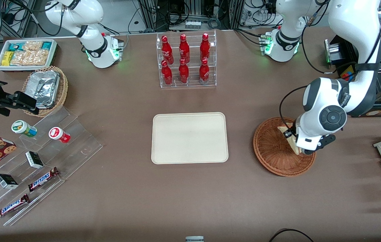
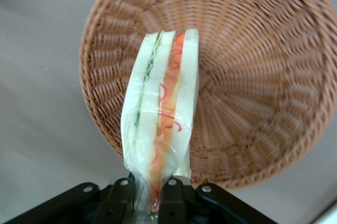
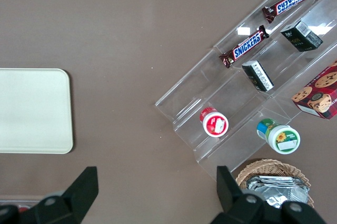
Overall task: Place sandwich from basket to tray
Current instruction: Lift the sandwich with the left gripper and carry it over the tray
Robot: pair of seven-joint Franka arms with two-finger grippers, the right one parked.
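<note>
Left wrist view has the gripper (image 2: 150,195) clamped on the wrapped sandwich (image 2: 160,129) above the wicker basket (image 2: 263,77), so the pickup step looks done; next move needs a carry toward the table's middle and release onto the cream tray (image 1: 189,137).

Brown table (image 1: 126,188): tray (image 1: 189,138) set at centre, basket (image 1: 274,151) toward working arm's end, bottle rack (image 1: 187,60) farther back. Gripper (image 2: 150,195) above basket.
</note>
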